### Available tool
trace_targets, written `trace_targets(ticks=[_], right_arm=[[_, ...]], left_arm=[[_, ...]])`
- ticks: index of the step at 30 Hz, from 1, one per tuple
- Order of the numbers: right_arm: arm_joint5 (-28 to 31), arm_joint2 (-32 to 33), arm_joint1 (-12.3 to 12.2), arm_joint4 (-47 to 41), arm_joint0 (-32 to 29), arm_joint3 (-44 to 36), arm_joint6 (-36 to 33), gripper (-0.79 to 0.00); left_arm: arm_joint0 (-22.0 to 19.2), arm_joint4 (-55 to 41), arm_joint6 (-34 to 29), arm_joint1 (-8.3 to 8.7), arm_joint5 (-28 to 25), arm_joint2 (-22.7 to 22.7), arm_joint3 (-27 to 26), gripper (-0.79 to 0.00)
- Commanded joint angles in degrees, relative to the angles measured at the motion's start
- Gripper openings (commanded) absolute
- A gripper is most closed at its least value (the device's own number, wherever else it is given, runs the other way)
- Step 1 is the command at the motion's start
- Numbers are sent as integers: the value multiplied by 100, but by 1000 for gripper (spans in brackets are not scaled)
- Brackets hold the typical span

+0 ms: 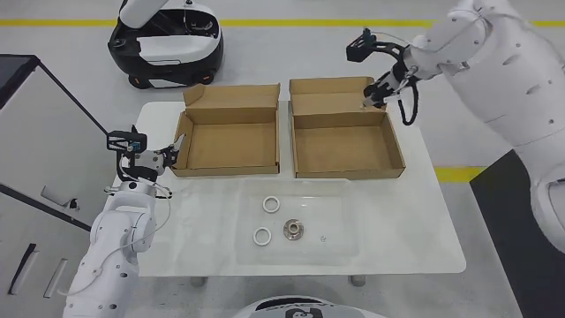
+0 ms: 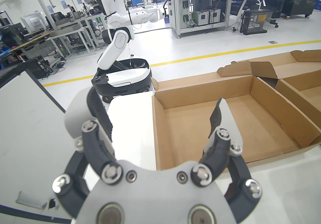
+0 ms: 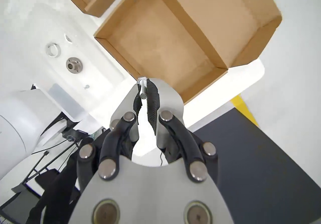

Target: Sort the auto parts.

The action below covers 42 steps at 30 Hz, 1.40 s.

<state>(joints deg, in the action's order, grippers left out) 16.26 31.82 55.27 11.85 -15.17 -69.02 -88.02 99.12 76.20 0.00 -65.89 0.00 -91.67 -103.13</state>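
My right gripper (image 3: 143, 90) is shut on a small metal bolt (image 3: 143, 88) and hangs above the right cardboard box (image 1: 346, 148), near its far right corner (image 1: 374, 99). On the clear tray (image 1: 340, 240) at the table's front lie two white rings (image 1: 272, 204) (image 1: 262, 237), a metal flanged hub (image 1: 292, 229) and a tiny screw (image 1: 324, 238). The right wrist view shows a ring (image 3: 53, 50), the hub (image 3: 73, 65) and the screw (image 3: 86, 87). My left gripper (image 2: 160, 119) stands open with nothing in it, at the near left corner of the left cardboard box (image 2: 225, 119).
Both boxes (image 1: 226, 143) stand side by side at the back of the white table (image 1: 424, 230), flaps open. Another white robot (image 1: 168, 40) stands on the floor behind the table. A dark panel (image 1: 521, 247) lies to the table's right.
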Motion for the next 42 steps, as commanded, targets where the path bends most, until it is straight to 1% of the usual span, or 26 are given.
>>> trace_targets(ticks=[1, 6, 11, 27, 30, 34, 38, 42], right_arm=[[2, -264, 101, -16, 41, 288, 2, -785], [-3, -785, 371, -121, 186, 979, 2, -785], [28, -989, 598, -345, 267, 1416, 32, -785], [28, -989, 598, -345, 267, 1416, 32, -785], [-427, -1138, 627, 132, 108, 1496, 266, -785], [-1096, -1377, 766, 718, 13, 1707, 405, -785], [-1545, -1477, 947, 825, -79, 2008, 543, -785], [-1758, -1538, 1130, 823, -151, 2287, 600, -785]], left_arm=[[0, 0, 0, 0, 0, 0, 0, 0], [0, 0, 0, 0, 0, 0, 0, 0], [0, 0, 0, 0, 0, 0, 0, 0], [0, 0, 0, 0, 0, 0, 0, 0], [0, 0, 0, 0, 0, 0, 0, 0], [0, 0, 0, 0, 0, 0, 0, 0], [0, 0, 0, 0, 0, 0, 0, 0], [0, 0, 0, 0, 0, 0, 0, 0]])
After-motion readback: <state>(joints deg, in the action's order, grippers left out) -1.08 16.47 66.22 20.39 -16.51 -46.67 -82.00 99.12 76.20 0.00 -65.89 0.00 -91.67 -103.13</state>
